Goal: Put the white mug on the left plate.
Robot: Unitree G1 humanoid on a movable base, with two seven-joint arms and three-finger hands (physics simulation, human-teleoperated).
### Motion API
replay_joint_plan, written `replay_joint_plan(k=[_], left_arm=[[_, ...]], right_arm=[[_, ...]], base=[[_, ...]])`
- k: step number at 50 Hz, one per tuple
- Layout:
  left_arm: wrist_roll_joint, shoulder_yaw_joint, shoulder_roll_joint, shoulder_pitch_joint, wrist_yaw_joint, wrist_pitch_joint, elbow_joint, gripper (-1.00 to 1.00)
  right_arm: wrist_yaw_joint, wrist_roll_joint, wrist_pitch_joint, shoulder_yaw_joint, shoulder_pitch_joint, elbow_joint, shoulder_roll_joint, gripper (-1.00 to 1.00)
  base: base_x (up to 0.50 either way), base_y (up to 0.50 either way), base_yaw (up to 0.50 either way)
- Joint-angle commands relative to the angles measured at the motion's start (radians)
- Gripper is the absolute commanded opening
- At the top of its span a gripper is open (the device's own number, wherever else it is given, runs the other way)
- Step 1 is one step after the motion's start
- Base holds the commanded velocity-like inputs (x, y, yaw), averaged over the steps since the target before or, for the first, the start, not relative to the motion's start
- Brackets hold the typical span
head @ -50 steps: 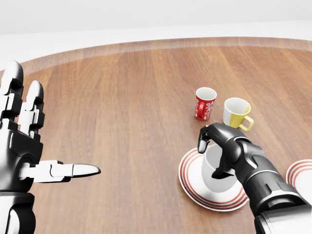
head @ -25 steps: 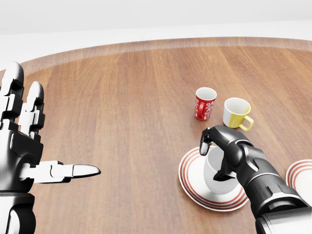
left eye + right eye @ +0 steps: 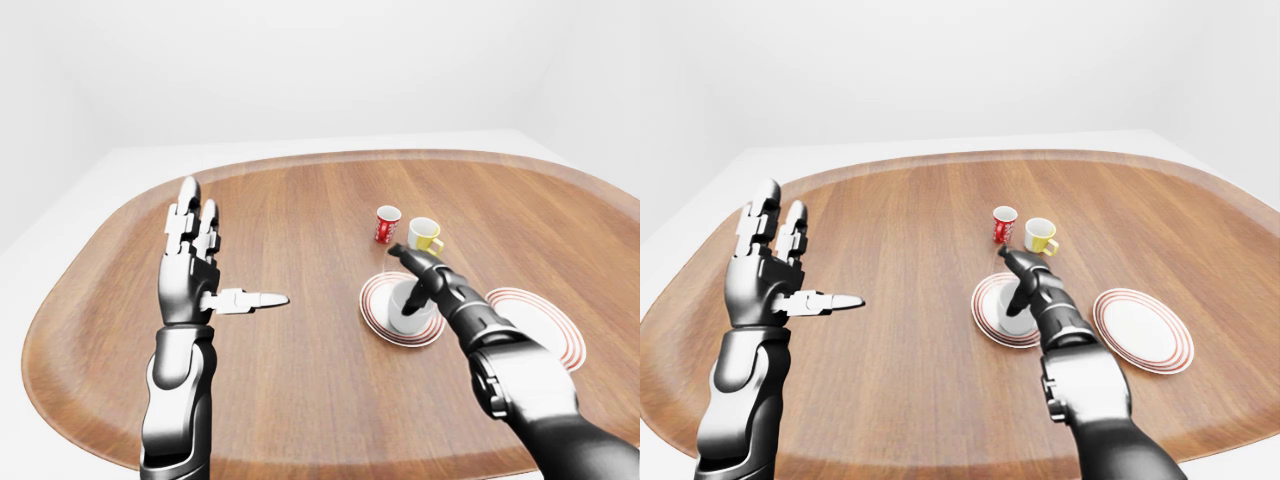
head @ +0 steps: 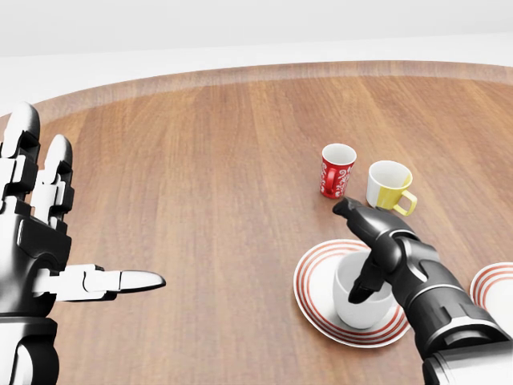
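Note:
The white mug [image 4: 362, 302] stands upright on the left red-rimmed plate [image 4: 309, 282], at the lower right of the head view. My right hand [image 4: 355, 250] is just above the mug and open. Its fingers [image 4: 350, 210] stretch out past the mug's rim towards the red mug, and its thumb hangs down at the mug's mouth. My left hand [image 4: 80, 241] is open and empty, raised upright at the left edge, far from the mug. The mug's handle is hidden.
A red patterned mug [image 4: 337, 170] and a yellow-and-white mug [image 4: 389, 186] stand just above the left plate. A second red-rimmed plate [image 3: 1143, 330] lies to the right, empty. All rest on a round wooden table [image 4: 200, 176].
My right hand's fingers have lifted off the white mug and straightened out. The mug has settled onto the left plate. My left hand has not moved.

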Motion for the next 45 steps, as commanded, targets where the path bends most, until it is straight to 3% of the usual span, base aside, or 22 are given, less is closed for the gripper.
replay_joint_plan(k=[1,14,28,45], left_arm=[[0.001,-0.001,0.0,0.0,0.0,0.0,0.002,0.98],[0.004,-0.002,-0.001,0.003,0.0,0.0,0.011,0.98],[0.006,-0.013,-0.006,0.013,-0.006,0.0,0.018,0.98],[-0.001,-0.006,-0.003,0.005,-0.005,0.0,0.006,0.98]], right_arm=[[0.009,-0.013,0.0,0.013,0.019,0.002,-0.008,1.0],[0.07,-0.041,0.0,0.024,0.061,0.005,-0.01,1.0],[0.085,-0.026,0.0,0.003,-0.074,-0.01,-0.066,1.0],[0.135,0.021,0.0,0.005,-0.095,-0.06,-0.077,1.0]], base=[[0.0,0.0,0.0],[0.0,0.0,0.0],[0.0,0.0,0.0],[0.0,0.0,0.0]])
